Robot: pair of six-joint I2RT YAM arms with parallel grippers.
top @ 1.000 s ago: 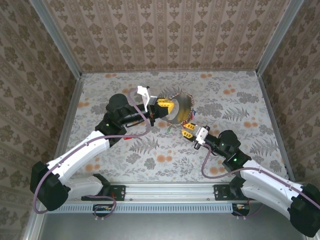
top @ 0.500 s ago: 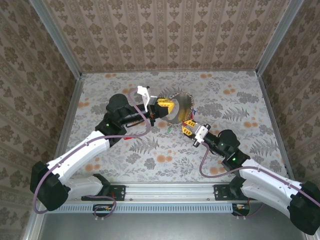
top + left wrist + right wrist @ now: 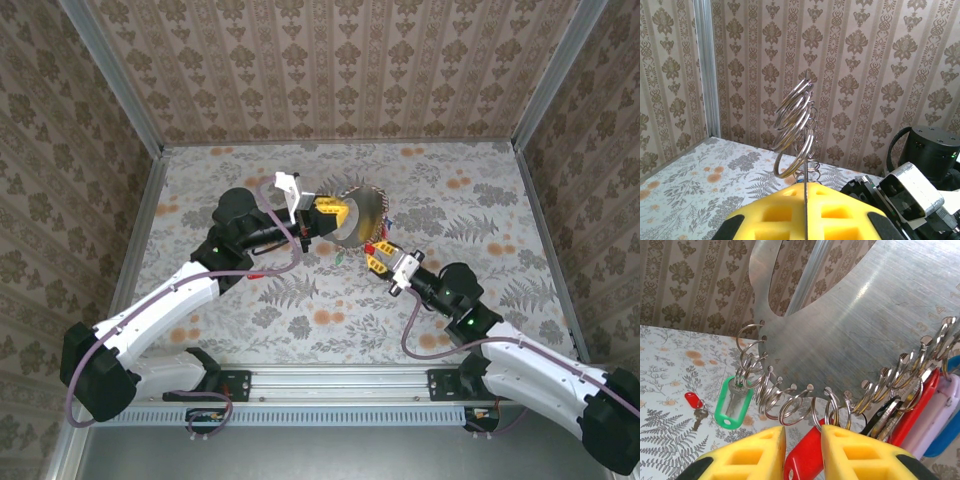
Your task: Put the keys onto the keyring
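Note:
The keyring (image 3: 362,215) is a flat steel ring-shaped plate with several split rings (image 3: 790,407) along its rim. My left gripper (image 3: 330,212) is shut on the plate's edge and holds it upright; the plate (image 3: 805,150) shows edge-on above the yellow fingers (image 3: 840,215). My right gripper (image 3: 803,440) sits just under the rim, its fingers part open around a red key tag (image 3: 807,452) that hangs from a ring. A green key (image 3: 731,402) hangs at the rim's left end. Red (image 3: 920,405) and blue (image 3: 947,435) keys hang at the right.
A small red key (image 3: 694,402) lies loose on the floral tabletop (image 3: 300,300), near the left arm's elbow (image 3: 258,270). Patterned walls close the table in on three sides. My right arm's wrist (image 3: 912,192) stands close beside the left gripper.
My right gripper has crept up and left toward the plate's lower rim, and its jaws have spread a little. The left arm and the plate have stayed put.

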